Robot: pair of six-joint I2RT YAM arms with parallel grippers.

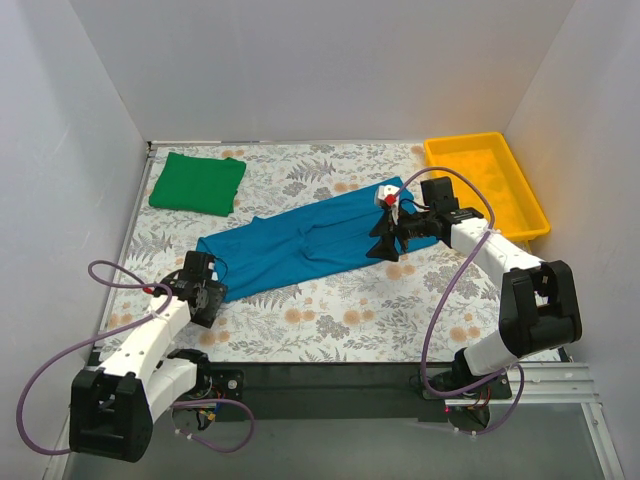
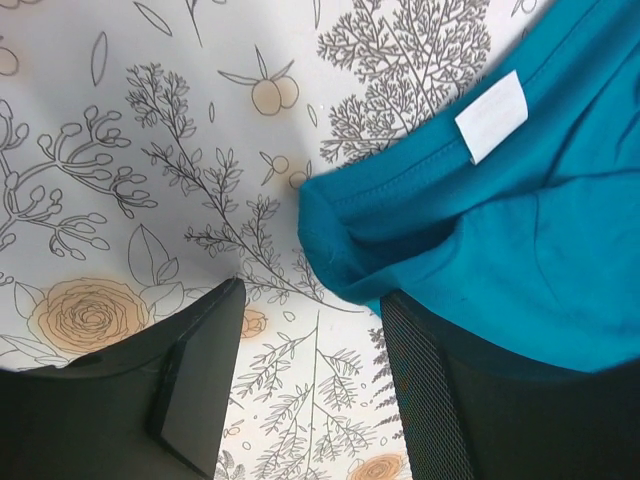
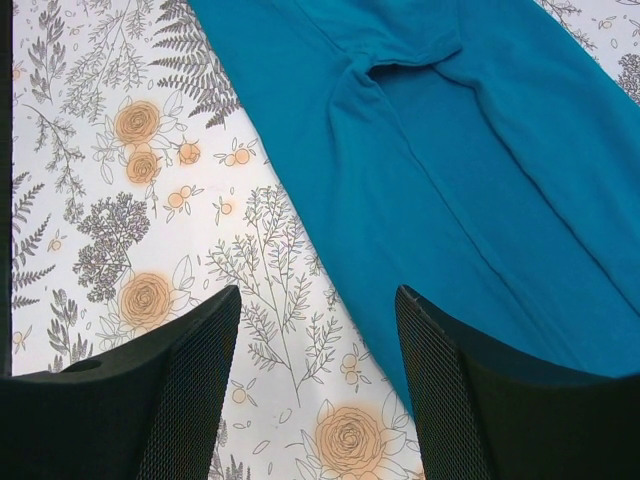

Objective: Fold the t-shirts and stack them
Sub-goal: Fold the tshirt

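T-shirts first: the teal-blue t-shirt point(image 1: 300, 245) lies stretched out on a slant across the middle of the floral tablecloth point(image 1: 350, 310), long and narrow, with wrinkles along it. The green t-shirt point(image 1: 197, 182) sits as a neat folded square in the far left corner, well apart from the teal one. The only container I can see is the yellow tray point(image 1: 463, 139) at the far right edge, and both shirts lie outside it on the cloth. As for labels, a small white tag point(image 2: 492, 115) is sewn at the seam on the teal shirt's near left end. Its face looks plain and I can read no writing on it. The left gripper point(image 2: 310, 300) is down at that same end, its two dark fingers spread apart. The rolled hem bulges into the gap beside the right-hand finger and bare cloth shows beside the other, so nothing is pinched. The right gripper point(image 3: 318, 292) is at the shirt's other end, near the tray, and its fingers are also released and standing wide. One finger is over the patterned cloth and the other over teal fabric, with the shirt's edge running between them. I can't tell whether the tips touch it.
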